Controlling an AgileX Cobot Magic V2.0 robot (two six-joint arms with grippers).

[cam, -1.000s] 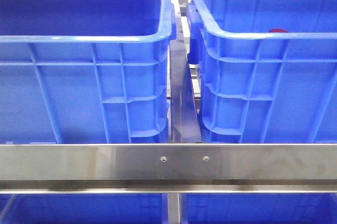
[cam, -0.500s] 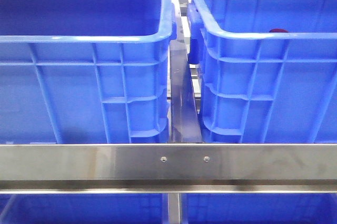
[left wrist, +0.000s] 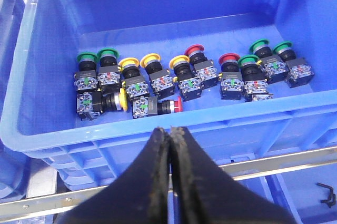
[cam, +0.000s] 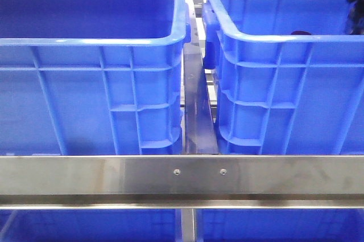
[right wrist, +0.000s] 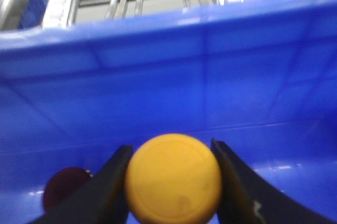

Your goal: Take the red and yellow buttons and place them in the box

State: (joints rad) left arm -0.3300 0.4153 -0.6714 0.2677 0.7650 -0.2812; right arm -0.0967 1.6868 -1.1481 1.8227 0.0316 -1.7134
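Right gripper (right wrist: pixel 171 182): fingers clamped on either side of the yellow button (right wrist: pixel 172 177), cap held between them, inside the box (right wrist: pixel 158 66).
Right arm, front view: only a dark sliver (cam: pixel 356 3) shows at the far right edge, above the box's (cam: pixel 284 82) rim.
Left gripper (left wrist: pixel 169 145): fingers pressed together, tips touching, nothing held; hovers over the near wall of a second crate (left wrist: pixel 158 129).
Yellow button: round, domed, yellow-orange; off the box floor as far as the right wrist view shows, near the box's inner wall.
Red button (right wrist: pixel 66 186): dark red cap on the box floor, just beside the gripped yellow one; partly hidden by a finger. In the front view a dark red bit (cam: pixel 301 32) peeks above the box's near rim.
Box: right-hand blue crate, ribbed outer walls, on the right half of the table.
Second crate: holds a row of push-button switches (left wrist: pixel 189 74) with green, yellow and red caps on black bodies; two lie on their sides nearer the gripper.
Left crate, front view (cam: pixel 91 82): blue, beside the box, a dark gap between them.
Steel rail (cam: pixel 182 176): runs across the near edge in front of both crates.
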